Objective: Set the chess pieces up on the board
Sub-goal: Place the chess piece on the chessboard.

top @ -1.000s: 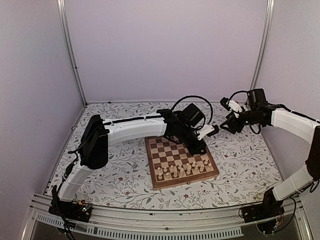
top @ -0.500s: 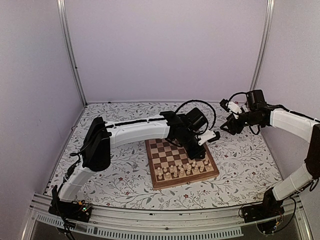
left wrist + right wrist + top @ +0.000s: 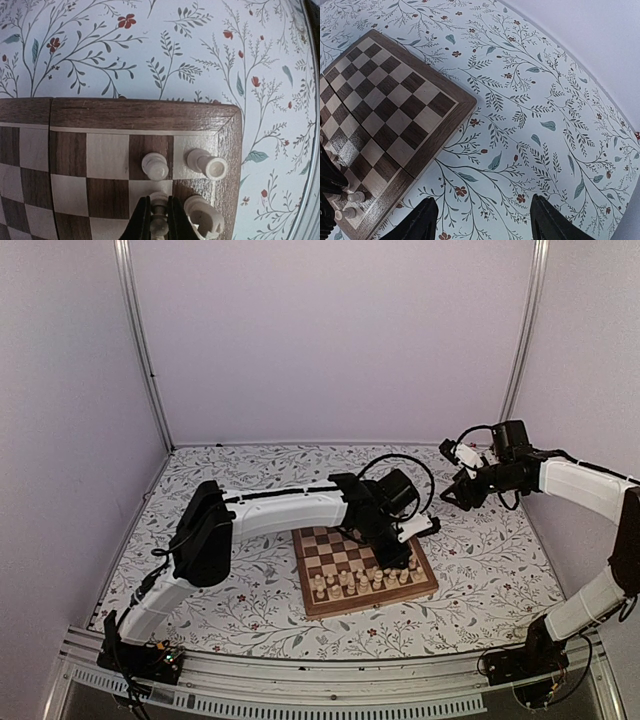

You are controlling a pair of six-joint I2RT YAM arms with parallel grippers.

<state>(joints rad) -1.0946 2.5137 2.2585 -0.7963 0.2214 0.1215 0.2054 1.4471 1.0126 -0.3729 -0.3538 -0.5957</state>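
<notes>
Swinging nearer than a second ago, the left arm [image 3: 290, 510] is reaching over the board [image 3: 135, 114] toward its 4 o'clock corner. Its left tool [image 3: 159, 215] is clamping one chess piece [image 3: 159, 228], upright with its long axis vertical. The right tool [image 3: 484, 200] is hovering, fingers apart, above the floral table [image 3: 560, 100] at 2 o'clock. Pale walls [image 3: 330, 340] are enclosing the table.

Pale lilac walls [image 3: 330, 340], floral tabletop [image 3: 250, 610]
</notes>
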